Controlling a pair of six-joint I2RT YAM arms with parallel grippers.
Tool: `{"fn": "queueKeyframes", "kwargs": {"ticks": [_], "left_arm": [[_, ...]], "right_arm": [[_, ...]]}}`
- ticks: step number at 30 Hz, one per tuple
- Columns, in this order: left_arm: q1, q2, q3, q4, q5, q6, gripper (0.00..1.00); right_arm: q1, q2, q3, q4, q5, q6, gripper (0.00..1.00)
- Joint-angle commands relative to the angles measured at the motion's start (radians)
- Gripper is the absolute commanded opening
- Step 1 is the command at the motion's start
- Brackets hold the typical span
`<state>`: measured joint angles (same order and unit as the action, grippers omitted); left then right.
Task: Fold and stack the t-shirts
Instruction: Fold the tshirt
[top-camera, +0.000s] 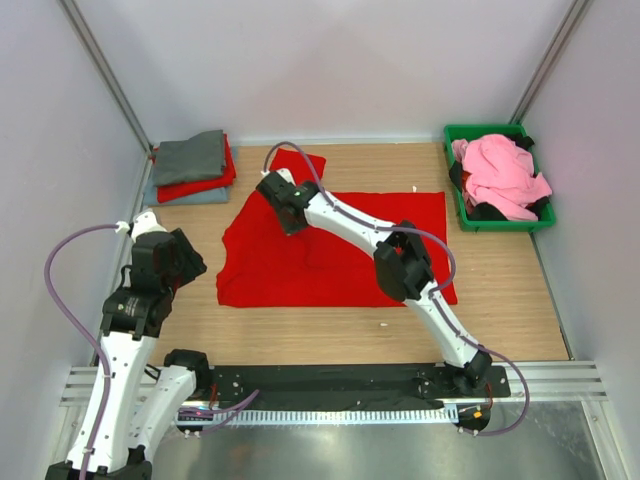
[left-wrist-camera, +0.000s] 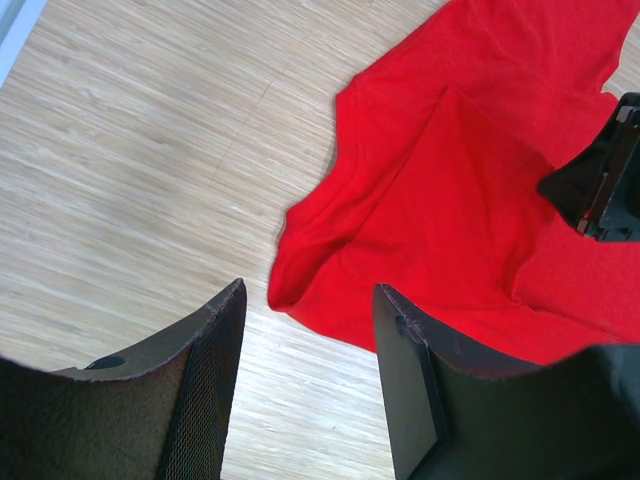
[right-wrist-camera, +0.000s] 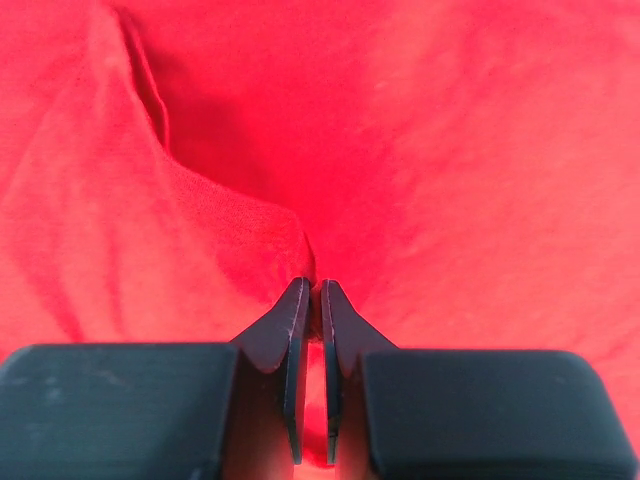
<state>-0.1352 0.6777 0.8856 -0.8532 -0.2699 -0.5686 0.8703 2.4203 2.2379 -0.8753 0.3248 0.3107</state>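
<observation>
A large bright red t-shirt (top-camera: 340, 250) lies spread on the wooden table; it also shows in the left wrist view (left-wrist-camera: 450, 190) and fills the right wrist view (right-wrist-camera: 420, 150). My right gripper (top-camera: 290, 215) is over its upper left part, shut on a pinched fold of the red cloth (right-wrist-camera: 312, 285). My left gripper (top-camera: 165, 262) is open and empty, left of the shirt, above bare wood (left-wrist-camera: 305, 300). A folded stack (top-camera: 192, 167) of grey, red and light blue-grey shirts lies at the back left. Pink and dark shirts (top-camera: 500, 175) lie in the green bin.
The green plastic bin (top-camera: 460, 135) stands at the back right corner. White walls close in the table on three sides. A metal rail (top-camera: 330, 385) with the arm bases runs along the near edge.
</observation>
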Motion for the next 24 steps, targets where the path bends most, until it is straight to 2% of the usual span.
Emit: {"fn": "queueKeyframes", "kwargs": {"ticks": [1,6,10,13,14,16,18,21,24], "left_arm": [[0.006,0.003,-0.004,0.025,0.0,0.004,0.55],[0.006,0.011,-0.004,0.025,0.0,0.004,0.54],[0.005,0.019,-0.004,0.025,0.0,0.004,0.54],[0.006,0.025,-0.004,0.023,0.0,0.004,0.55],[0.006,0.028,-0.004,0.023,0.0,0.004,0.55],[0.006,0.033,-0.004,0.023,0.001,0.004,0.55],[0.006,0.039,-0.004,0.023,0.003,0.004,0.54],[0.006,0.057,-0.007,0.026,0.021,0.003,0.55],[0.006,0.109,-0.005,0.037,0.102,0.015,0.56]], "right_arm": [[-0.008,-0.066,-0.012,0.044,0.022,-0.038,0.12],[-0.022,-0.038,-0.018,0.048,0.017,-0.048,0.15],[-0.037,-0.02,-0.015,0.05,0.043,-0.061,0.29],[-0.053,-0.012,-0.012,0.044,0.062,-0.061,0.53],[-0.06,-0.012,-0.011,0.042,0.086,-0.064,0.69],[-0.07,-0.015,0.005,0.024,0.126,-0.065,0.81],[-0.089,-0.035,0.018,-0.002,0.177,-0.07,0.84],[-0.117,-0.119,-0.061,-0.015,0.198,-0.044,0.85],[-0.134,-0.332,-0.315,0.087,0.157,-0.012,0.85]]}}
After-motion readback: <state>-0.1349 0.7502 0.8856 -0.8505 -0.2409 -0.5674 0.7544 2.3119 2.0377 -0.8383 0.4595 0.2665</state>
